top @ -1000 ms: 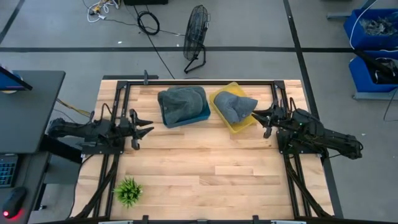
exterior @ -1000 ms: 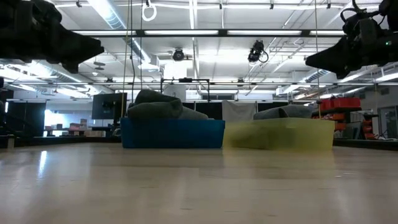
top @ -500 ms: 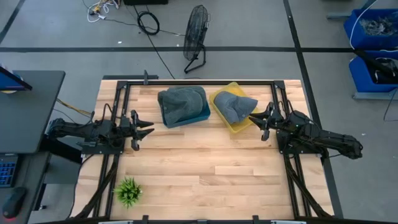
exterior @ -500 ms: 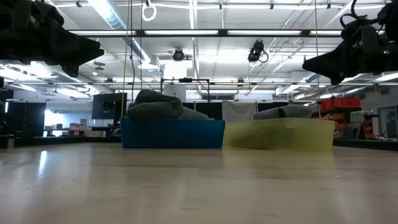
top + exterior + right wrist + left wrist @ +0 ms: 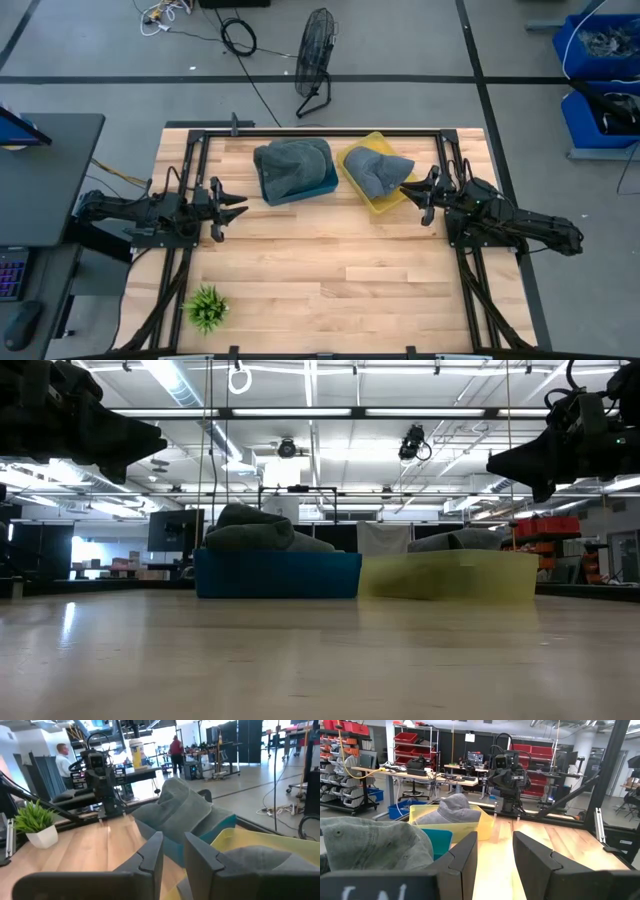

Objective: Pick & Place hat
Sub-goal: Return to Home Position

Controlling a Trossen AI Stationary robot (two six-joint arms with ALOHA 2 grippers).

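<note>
Two grey hats lie in two bins near the table's far edge. One hat (image 5: 293, 166) fills the blue bin (image 5: 330, 183). The other hat (image 5: 378, 172) rests in the yellow bin (image 5: 352, 181), to the right of the blue one. My left gripper (image 5: 240, 206) hovers open by the table's left side, pointing at the blue bin (image 5: 439, 843). My right gripper (image 5: 410, 197) hovers open just off the yellow bin's right corner, above the table. In the right wrist view its fingers (image 5: 173, 845) point past the yellow bin's hat (image 5: 260, 865) toward the blue bin's hat (image 5: 180, 807).
A small potted plant (image 5: 206, 307) stands near the table's near left corner. The black frame (image 5: 320, 130) runs along the table's far edge and sides. Bare wood (image 5: 330, 260) stretches between the arms. People (image 5: 64, 755) stand in the room beyond.
My right gripper has hardly moved, staying open. The left arm and both hats have kept still.
</note>
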